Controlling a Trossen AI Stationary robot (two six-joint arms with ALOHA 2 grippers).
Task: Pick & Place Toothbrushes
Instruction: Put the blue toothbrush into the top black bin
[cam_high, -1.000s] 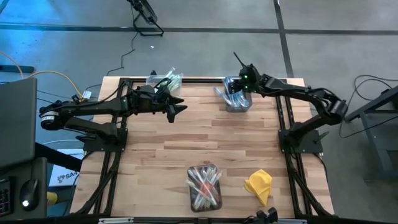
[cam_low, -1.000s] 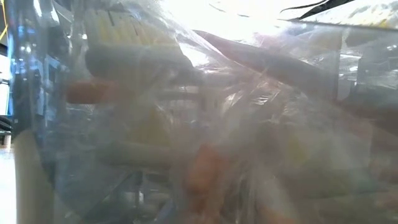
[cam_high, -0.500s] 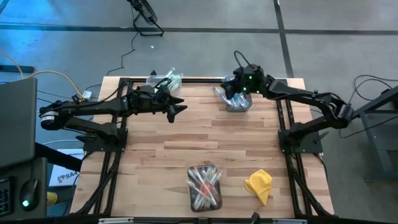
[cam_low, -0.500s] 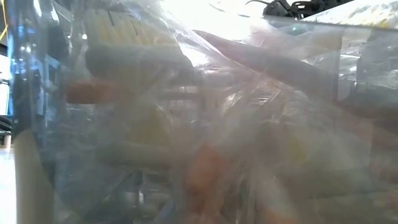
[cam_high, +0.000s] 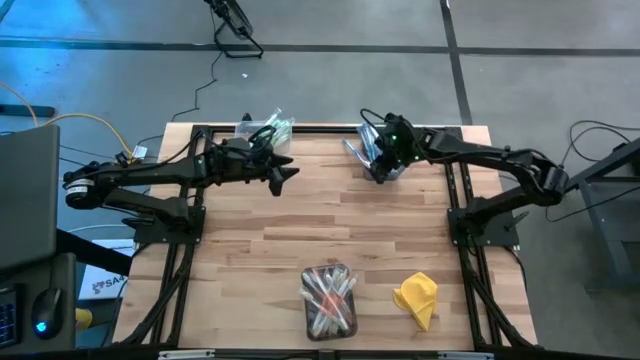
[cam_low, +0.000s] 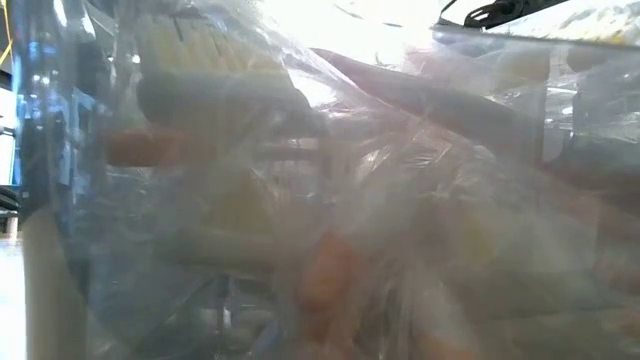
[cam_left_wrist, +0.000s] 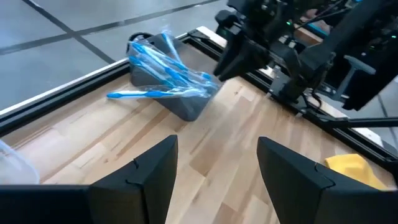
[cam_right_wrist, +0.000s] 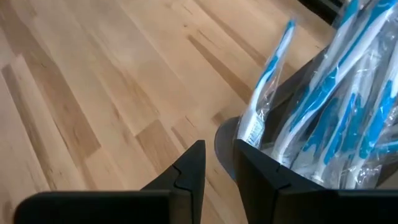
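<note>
Left gripper (cam_high: 287, 172): hovering over the back left of the surface (cam_high: 300, 230), jaws wide apart, nothing between them
Near bin (cam_high: 329, 300): front centre, pink-red toothbrushes (cam_high: 327, 292) piled inside
Yellow cloth (cam_high: 417, 297): just right of that bin
Right gripper (cam_high: 372, 160): at the back bin (cam_left_wrist: 186, 106) of blue toothbrushes (cam_right_wrist: 323, 118), jaws nearly together, gripping nothing visible
</note>
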